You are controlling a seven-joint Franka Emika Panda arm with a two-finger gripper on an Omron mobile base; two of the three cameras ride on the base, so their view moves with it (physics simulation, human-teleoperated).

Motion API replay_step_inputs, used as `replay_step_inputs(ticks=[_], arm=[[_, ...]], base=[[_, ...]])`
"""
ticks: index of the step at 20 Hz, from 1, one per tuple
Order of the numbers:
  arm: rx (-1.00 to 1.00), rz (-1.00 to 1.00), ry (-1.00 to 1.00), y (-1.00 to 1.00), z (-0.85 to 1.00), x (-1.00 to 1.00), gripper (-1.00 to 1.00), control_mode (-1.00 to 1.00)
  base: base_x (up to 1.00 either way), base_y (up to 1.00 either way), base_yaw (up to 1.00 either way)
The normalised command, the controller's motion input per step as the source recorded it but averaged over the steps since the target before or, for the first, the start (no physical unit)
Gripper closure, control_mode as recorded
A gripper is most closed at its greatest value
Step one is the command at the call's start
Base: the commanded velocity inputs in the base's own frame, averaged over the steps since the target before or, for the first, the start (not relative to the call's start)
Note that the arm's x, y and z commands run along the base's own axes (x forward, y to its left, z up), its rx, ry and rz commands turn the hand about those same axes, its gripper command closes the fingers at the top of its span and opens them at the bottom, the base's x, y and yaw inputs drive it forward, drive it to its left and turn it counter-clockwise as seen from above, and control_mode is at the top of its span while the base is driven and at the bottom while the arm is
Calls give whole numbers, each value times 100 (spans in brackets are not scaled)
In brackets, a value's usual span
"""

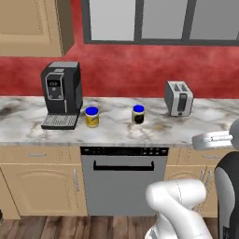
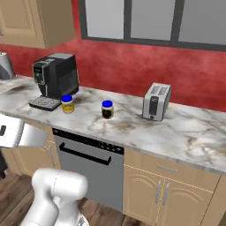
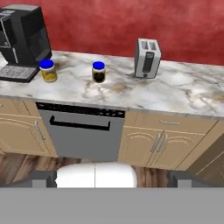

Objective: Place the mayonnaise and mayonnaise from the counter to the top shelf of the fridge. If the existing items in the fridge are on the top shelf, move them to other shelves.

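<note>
Two small squat jars with bright blue lids are seen upright on the white-grey marbled tabletop (image 1: 116, 133). The lighter yellow-labelled jar (image 1: 92, 117) is placed just beside the black coffee machine (image 1: 62, 93), at its 4 o'clock. The darker jar (image 1: 138, 115) is set apart at the first jar's 3 o'clock, with the silver toaster (image 1: 178, 98) further along. The claw looks open.

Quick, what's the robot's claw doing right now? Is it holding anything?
Gripper: looks open and empty, fingertips wide apart at the bottom of the hand view; both jars sit on the counter.
</note>
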Motion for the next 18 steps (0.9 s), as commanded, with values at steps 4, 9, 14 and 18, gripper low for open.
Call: replay_step_inputs(ticks=[4,9,14,18], arm=[[0,0,0,0,0,0,-100,100],[0,0,0,0,0,0,-100,100],[0,0,0,0,0,0,-100,100],[0,0,0,0,0,0,-100,100]], base=[[69,1,-22],[14,20,-18],[6,32,-18],[24,31,-14]])
